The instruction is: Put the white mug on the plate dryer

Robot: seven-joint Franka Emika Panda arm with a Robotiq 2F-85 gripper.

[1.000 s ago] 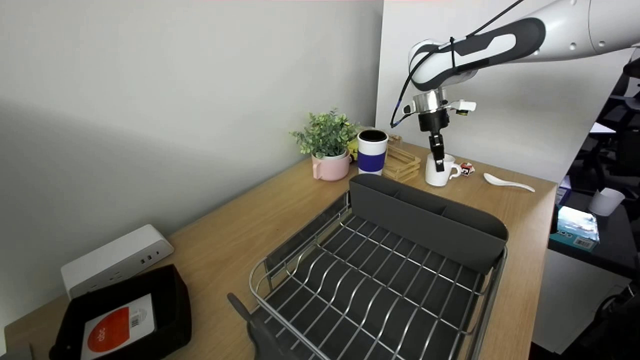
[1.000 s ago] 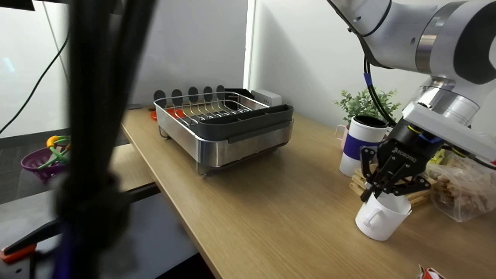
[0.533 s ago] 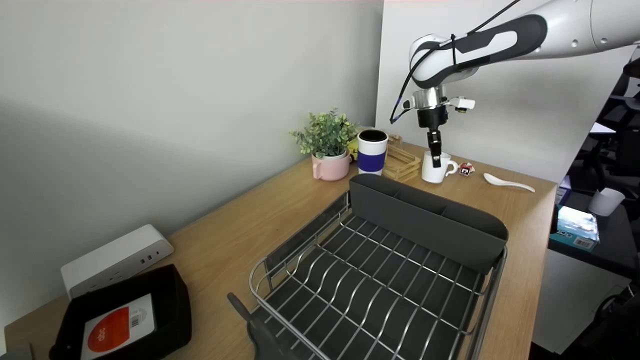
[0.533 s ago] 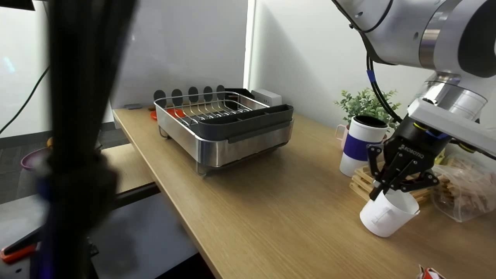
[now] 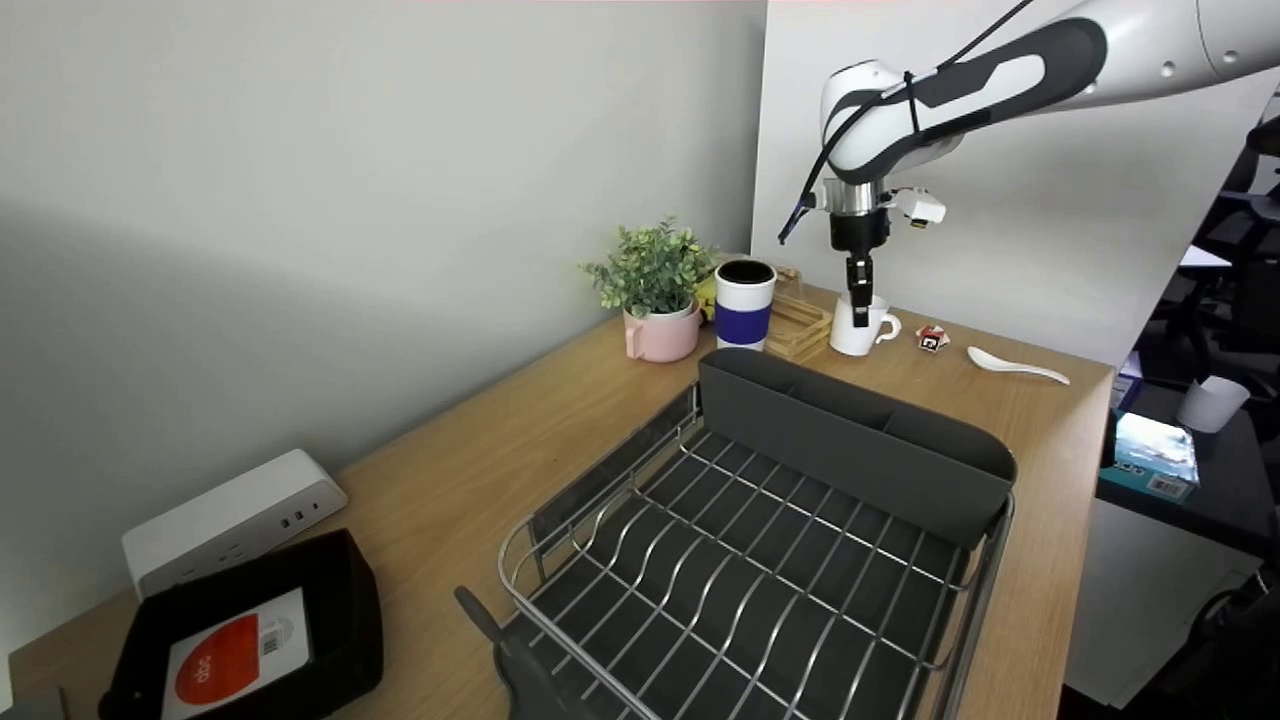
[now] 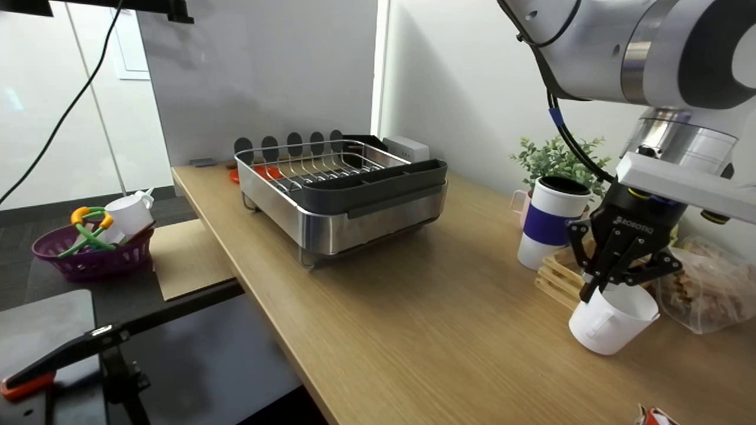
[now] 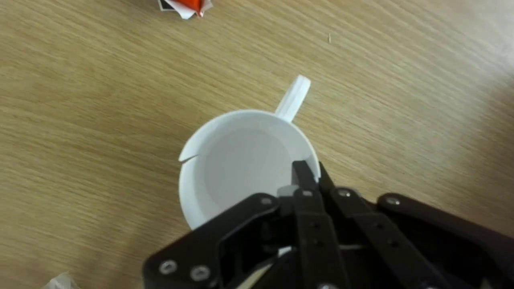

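At the wrist view's centre, we see the white ceramic mug left of the black gripper; jaws clamp its rim.

We see a glossy white, rounded robot arm inset with dark grey panels. In an exterior view a silver band rings it, a shiny silver metal cylinder sits at its end, and beside that we find a white oblong housing. A thin black cable, bound with a blue wrap, runs alongside. The black hinged tool bears white ROBOTIQ lettering, and in the wrist view we make out silver screws.
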